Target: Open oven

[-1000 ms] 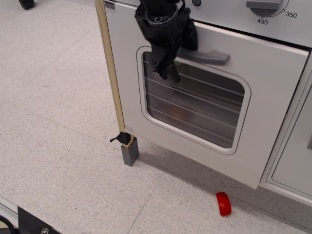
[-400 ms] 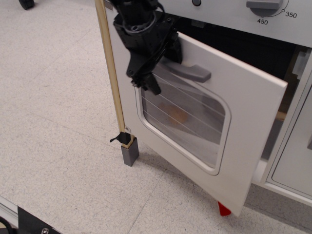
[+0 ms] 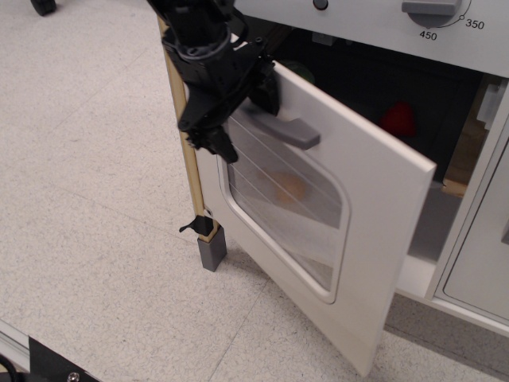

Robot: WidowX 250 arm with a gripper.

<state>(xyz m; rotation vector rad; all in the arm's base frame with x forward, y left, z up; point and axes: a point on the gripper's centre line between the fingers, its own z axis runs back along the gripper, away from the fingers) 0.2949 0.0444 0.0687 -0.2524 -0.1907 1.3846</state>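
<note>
**At the oven front: door swung partway open**

Across the right of your view stands the white oven [image 3: 382, 24], its door [image 3: 374, 207] hinged at the left and angled out over the speckled floor [image 3: 87, 175]. Your gripper [image 3: 213, 139] hangs at the door's upper left, beside the grey bar handle [image 3: 288, 130]. You cannot tell whether the fingers are clenched. Inside, something red [image 3: 398, 118] shows.

The black robot gripper [image 3: 213, 143] sits at the hinge-side edge of the large white toy oven's windowed door [image 3: 358, 263], which swings out to its right. The grey bar handle [image 3: 285, 130] lies just right of it, the grey temperature dial [image 3: 433, 9] farther right and above. Below stands a grey block foot [image 3: 212, 251] under a wooden post [image 3: 184, 151].
</note>
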